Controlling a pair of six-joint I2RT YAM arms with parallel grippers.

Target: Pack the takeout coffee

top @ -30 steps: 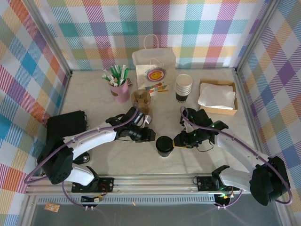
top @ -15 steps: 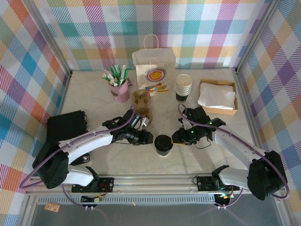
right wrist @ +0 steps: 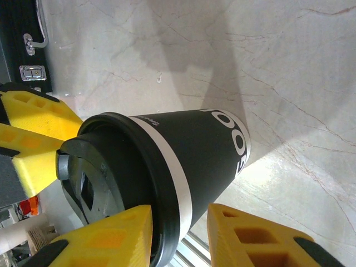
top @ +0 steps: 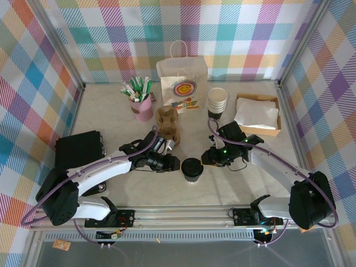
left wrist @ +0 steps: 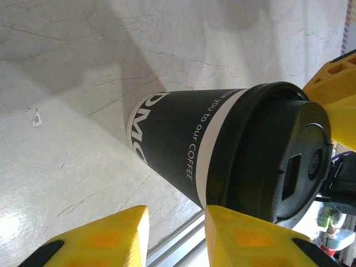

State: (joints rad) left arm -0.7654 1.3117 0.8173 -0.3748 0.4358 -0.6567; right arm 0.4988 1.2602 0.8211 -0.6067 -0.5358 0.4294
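cup (top: 192, 169) upright at front-centre of table (top: 111, 117), lid (left wrist: 289, 167) on. left gripper (top: 174, 163) and right gripper (top: 206, 159) flank it at lid height, both jaws part-open with nothing clamped. Tips look to be against the rim, but contact is unclear.

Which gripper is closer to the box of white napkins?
Right. The right gripper sits in front and left of the napkin box; the left gripper lies farther left, beyond the takeout coffee.
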